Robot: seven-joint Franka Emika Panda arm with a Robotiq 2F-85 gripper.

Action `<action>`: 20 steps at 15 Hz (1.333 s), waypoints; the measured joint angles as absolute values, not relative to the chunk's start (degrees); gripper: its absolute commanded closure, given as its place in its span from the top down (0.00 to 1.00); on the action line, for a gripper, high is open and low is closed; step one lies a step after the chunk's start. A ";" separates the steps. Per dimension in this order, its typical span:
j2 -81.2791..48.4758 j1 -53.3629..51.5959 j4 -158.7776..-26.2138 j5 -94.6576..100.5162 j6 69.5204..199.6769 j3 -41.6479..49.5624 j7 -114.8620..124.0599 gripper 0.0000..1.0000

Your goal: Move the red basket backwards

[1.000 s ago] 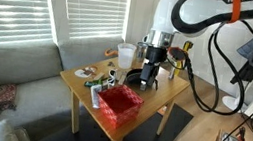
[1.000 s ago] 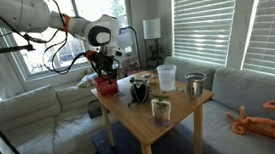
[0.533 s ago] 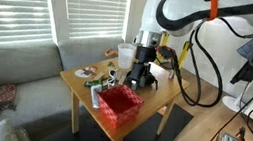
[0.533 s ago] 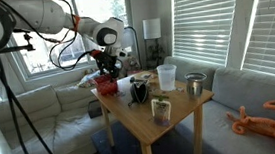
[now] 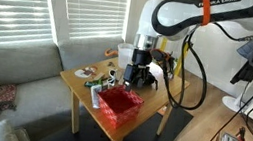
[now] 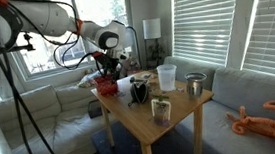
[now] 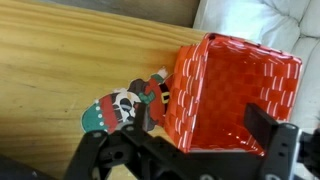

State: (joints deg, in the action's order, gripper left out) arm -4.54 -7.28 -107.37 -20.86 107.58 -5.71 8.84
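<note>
The red basket [image 5: 119, 105] is a square mesh-walled basket at the near corner of the wooden table [image 5: 158, 94]; it also shows in an exterior view [image 6: 105, 86]. My gripper [image 5: 137, 75] hangs above the table just behind the basket, and shows over it in an exterior view [image 6: 107, 68]. In the wrist view the basket [image 7: 235, 90] fills the right half. My gripper [image 7: 200, 118] is open, with one finger [image 7: 141, 116] outside the basket's left wall and the other finger [image 7: 262, 122] over its inside. Nothing is held.
A Christmas-patterned cutout [image 7: 120, 108] lies against the basket's left wall. A clear plastic cup [image 6: 167, 76], a metal mug [image 6: 194, 85], a black object [image 6: 137, 90] and a jar [image 6: 160, 109] stand on the table. A grey sofa [image 5: 10, 68] borders the table.
The arm has moved a little toward the basket. My gripper now sits lower and closer to it. The basket has not moved.
</note>
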 measured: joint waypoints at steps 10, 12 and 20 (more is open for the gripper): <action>-8.63 -7.83 -106.07 -20.55 107.57 -7.01 15.68 0.06; -8.63 -7.84 -106.06 -20.04 107.04 -7.02 17.26 0.00; -4.29 -8.48 -106.15 -19.35 107.23 -8.33 13.57 0.01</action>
